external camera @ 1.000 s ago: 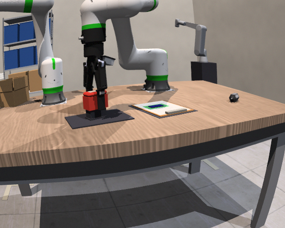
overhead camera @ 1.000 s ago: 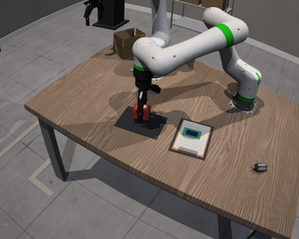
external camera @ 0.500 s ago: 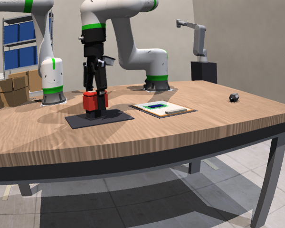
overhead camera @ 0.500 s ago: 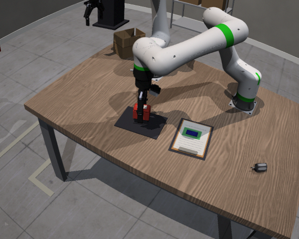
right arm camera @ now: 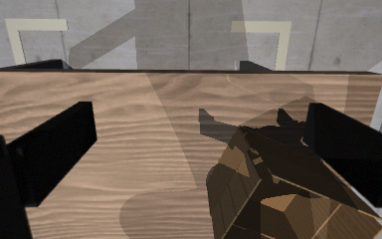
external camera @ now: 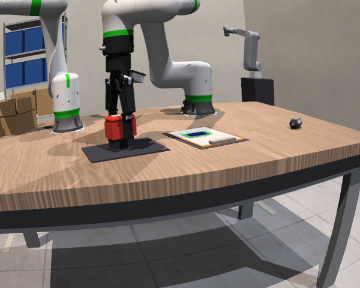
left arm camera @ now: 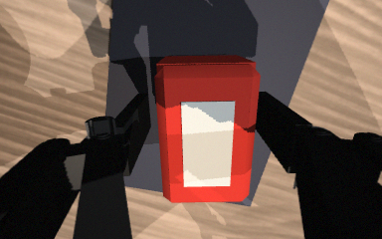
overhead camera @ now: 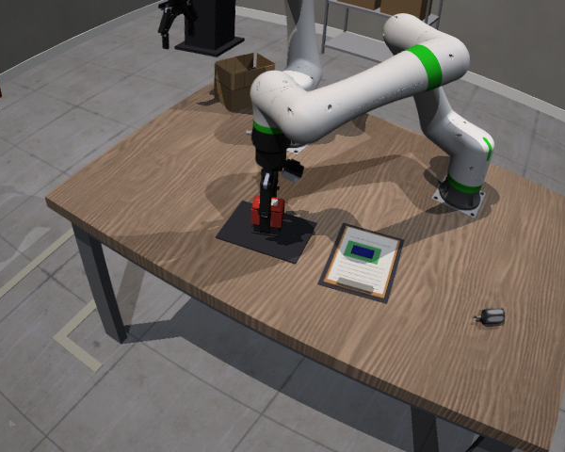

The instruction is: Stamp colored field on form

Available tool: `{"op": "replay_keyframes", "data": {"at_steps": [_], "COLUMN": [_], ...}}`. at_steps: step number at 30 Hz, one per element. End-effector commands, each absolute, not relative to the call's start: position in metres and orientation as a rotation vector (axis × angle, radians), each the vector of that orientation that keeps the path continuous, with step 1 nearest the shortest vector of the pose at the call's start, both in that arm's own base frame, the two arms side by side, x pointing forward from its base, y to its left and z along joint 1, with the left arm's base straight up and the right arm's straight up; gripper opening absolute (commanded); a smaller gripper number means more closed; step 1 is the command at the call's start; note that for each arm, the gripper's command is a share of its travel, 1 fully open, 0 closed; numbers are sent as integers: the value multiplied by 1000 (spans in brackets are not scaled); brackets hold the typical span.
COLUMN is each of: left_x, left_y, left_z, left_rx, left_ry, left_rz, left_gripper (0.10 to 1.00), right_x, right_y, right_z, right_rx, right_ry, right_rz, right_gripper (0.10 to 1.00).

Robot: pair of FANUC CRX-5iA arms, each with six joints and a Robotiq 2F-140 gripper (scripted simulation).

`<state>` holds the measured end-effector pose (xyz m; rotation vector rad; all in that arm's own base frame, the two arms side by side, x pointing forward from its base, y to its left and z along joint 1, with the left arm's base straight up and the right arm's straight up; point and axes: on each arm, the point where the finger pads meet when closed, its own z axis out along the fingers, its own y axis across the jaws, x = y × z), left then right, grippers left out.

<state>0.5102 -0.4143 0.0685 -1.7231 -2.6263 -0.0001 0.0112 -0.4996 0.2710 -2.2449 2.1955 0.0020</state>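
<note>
The red stamp (overhead camera: 275,216) (external camera: 112,128) (left arm camera: 208,82) with a white label on top stands upright on the dark mat (overhead camera: 238,234) (external camera: 96,155) (left arm camera: 287,50). My left gripper (overhead camera: 268,218) (external camera: 122,130) (left arm camera: 201,110) is open around it, with a finger on each side and gaps showing in the left wrist view. The form (overhead camera: 356,272) (external camera: 222,134) lies on a clipboard. Its green field (overhead camera: 348,245) (external camera: 185,135) bears a dark blue print (overhead camera: 362,250) (external camera: 197,134). My right gripper (overhead camera: 179,38) (right arm camera: 200,121) is wide open and empty, high above the table.
An open cardboard box (overhead camera: 232,85) (external camera: 17,119) (right arm camera: 297,214) stands at the table's edge near the right arm's base. The clipboard's metal clip (overhead camera: 355,284) (external camera: 222,141) is raised at its front. A small dark knob-like object (overhead camera: 492,315) (external camera: 295,123) lies beyond the clipboard, away from the mat.
</note>
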Motion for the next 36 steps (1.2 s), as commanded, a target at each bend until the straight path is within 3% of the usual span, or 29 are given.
{"op": "replay_keyframes", "data": {"at_steps": [1, 17, 36], "left_x": [511, 511, 510], "left_y": [-415, -415, -415], "left_z": [72, 157, 160], "left_rx": [-1724, -1724, -1724], "left_ry": [-2629, -2629, -2628], "left_rz": [1, 1, 1], "left_gripper": [589, 589, 589], "right_x": [11, 11, 11], "right_y": [-500, -500, -500], "right_z": [272, 272, 272], "right_rx": [-2246, -2246, -2246], "right_ry": [2197, 2197, 2197], "right_rz": [0, 0, 0], "right_gripper": [1000, 1000, 1000]}}
